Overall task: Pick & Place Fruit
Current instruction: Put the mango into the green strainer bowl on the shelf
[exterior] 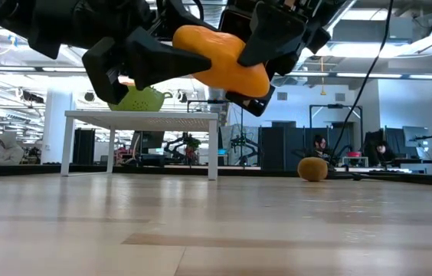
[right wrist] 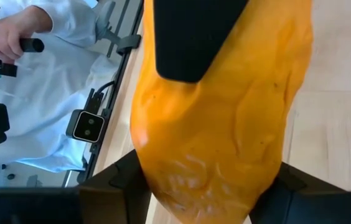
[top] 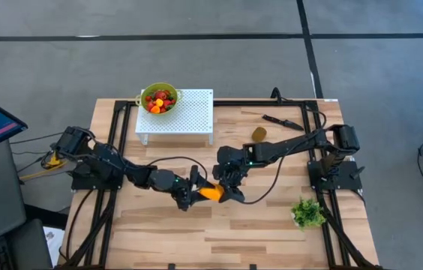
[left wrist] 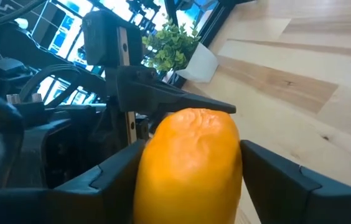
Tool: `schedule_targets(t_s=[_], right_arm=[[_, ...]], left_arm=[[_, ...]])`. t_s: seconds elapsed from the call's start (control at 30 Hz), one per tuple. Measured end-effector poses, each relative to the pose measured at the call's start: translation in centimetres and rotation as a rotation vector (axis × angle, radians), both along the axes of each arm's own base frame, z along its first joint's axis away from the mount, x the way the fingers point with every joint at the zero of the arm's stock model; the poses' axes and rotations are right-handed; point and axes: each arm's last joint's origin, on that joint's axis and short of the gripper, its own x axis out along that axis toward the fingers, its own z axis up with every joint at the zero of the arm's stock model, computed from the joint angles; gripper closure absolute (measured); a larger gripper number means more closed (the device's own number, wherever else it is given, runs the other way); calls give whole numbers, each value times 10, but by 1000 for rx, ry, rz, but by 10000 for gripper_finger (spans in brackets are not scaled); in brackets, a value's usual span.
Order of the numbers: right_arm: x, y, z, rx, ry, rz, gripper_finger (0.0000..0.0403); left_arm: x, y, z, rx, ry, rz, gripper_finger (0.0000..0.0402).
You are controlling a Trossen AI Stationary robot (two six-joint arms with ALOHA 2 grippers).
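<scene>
- Handover in mid-air: elongated orange fruit [top: 211, 193] sits between the two grippers over the middle of the table [top: 271, 225], lifted clear of the wood in the low view
- Right gripper [top: 230, 190]: fingers pinching the fruit; the right wrist view has one dark finger [right wrist: 194, 37] pressed flat on the orange skin
- Left gripper [top: 193, 187]: fingers spread to either side of the fruit's other end; in the left wrist view they flank it closely, and whether they touch the skin I cannot tell
- Key relation: the fruit's long axis runs roughly along the line joining the two grippers, each one at an end, so the fruit lies straight ahead of both
- Both grippers are at the fruit; judged step is the transfer from right to left, so the left must pinch before the right lets go
- Green bowl [top: 159, 98] with small red and orange pieces stands on the white rack [top: 189, 116], well beyond the left gripper, towards the table's far edge; the left arm is nearer it
- Brownish oval fruit [top: 259, 133] rests on the table beyond the right gripper, well apart
- Risk: fruit drops if the right releases early
</scene>
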Motion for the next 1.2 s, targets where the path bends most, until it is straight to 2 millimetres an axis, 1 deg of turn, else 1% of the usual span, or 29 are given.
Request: schedule_targets(t_s=[0.2,0.27,0.37,0.47,0.53,0.63,0.73,0.8,0.9,1.0,1.1,1.2], right_arm=[[0,0,0,10,13,-11,192],[0,0,0,27,32,-25,182],[-2,1,0,71,53,-2,166],[-4,1,-2,119,117,-8,155],[-8,1,-5,131,187,-18,152],[-21,-1,-13,133,370,-46,150],[-36,-3,-19,93,544,-80,150],[-41,-4,-22,40,600,-113,150],[-42,-6,-23,-27,615,-155,150],[-40,-10,-24,-60,592,-183,150],[-38,-13,-24,-77,567,-201,150],[-36,-14,-23,-77,545,-209,150]], left_arm=[[0,0,0,-4,-1,2,182],[0,0,0,-9,-1,-1,184],[0,-1,0,-28,2,-13,181],[0,-1,0,-52,6,-10,180],[0,-1,0,-51,9,-10,180],[0,1,0,-36,4,35,181],[-1,5,3,47,-15,178,180],[-3,10,7,118,-33,310,180],[-9,18,22,236,-62,532,180],[-19,30,45,288,-98,716,180],[-33,46,75,238,-174,832,180],[-50,67,102,145,-271,930,180]])
